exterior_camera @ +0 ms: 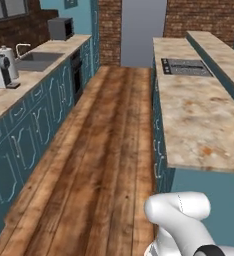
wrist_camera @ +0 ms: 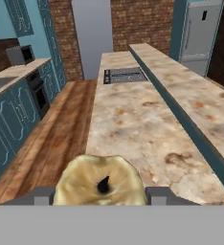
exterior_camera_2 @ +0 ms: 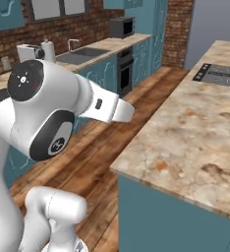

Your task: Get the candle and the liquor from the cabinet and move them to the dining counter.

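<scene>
Candle (wrist_camera: pixel 100 182) clamped btwn jaws, in front of island counter (wrist_camera: pixel 133 129); cooktop (wrist_camera: pixel 124 75) well ahead.

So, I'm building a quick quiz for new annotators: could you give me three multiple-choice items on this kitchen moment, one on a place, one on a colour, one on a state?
1. Where is the cooktop?
A. set into the island counter
B. beside the sink
C. on the floor

2. What colour are the lower cabinets?
A. white
B. teal
C. red

3. What sits between the fingers?
A. a dark bottle
B. nothing
C. the candle

Answers: 1 A, the dark cooktop lies flush in the marbled island top. 2 B, the cabinet fronts along the wooden floor are teal. 3 C, the hand view shows the gold-tan candle with its dark wick between the two fingers, in front of the island counter.
</scene>
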